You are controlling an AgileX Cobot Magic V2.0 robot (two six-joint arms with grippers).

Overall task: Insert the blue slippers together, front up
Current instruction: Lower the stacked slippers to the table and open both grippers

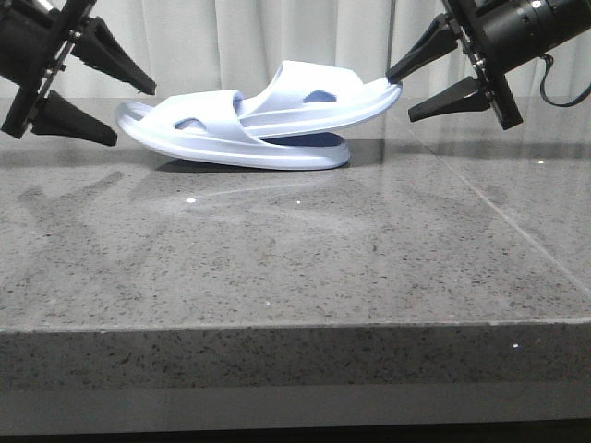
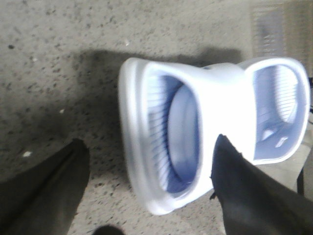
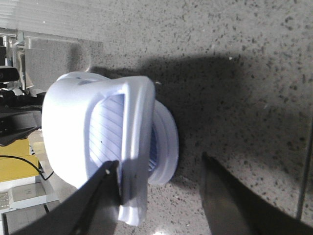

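A: Surface?

B: Grey speckled stone table (image 1: 277, 249), polished, with small light glints and a faint seam line running diagonally on the right. It has a thick front edge. White curtain (image 1: 231, 37) behind it, pleated, full width.

A: Slippers?

B: The blue slippers (image 1: 259, 125) sit at the back middle of the table, nested. The lower one is tipped, one end raised off the table and pointing to the robot's left. The upper one is pushed in under the lower one's strap and tilts up toward the right, its raised end in the air. A shadow lies under the pair.

A: Left gripper?

B: Left gripper (image 1: 115, 111) is wide open, holding nothing. It hovers at the lower slipper's end; in the front view the upper fingertip reaches over it. Its wrist view shows the slipper end between the two fingers (image 2: 44, 196), but I can't tell if there is contact.

A: Right?

B: Right gripper (image 1: 399, 92) is also spread open, gripping nothing. Upper finger tip is right at the raised end of the upper slipper; touching or not, can't tell. Lower finger is clear of it.

A: Room?

B: Right wrist view shows clutter past the table edge: something yellow (image 3: 17, 166), cables, blurred gear. Can't identify more.
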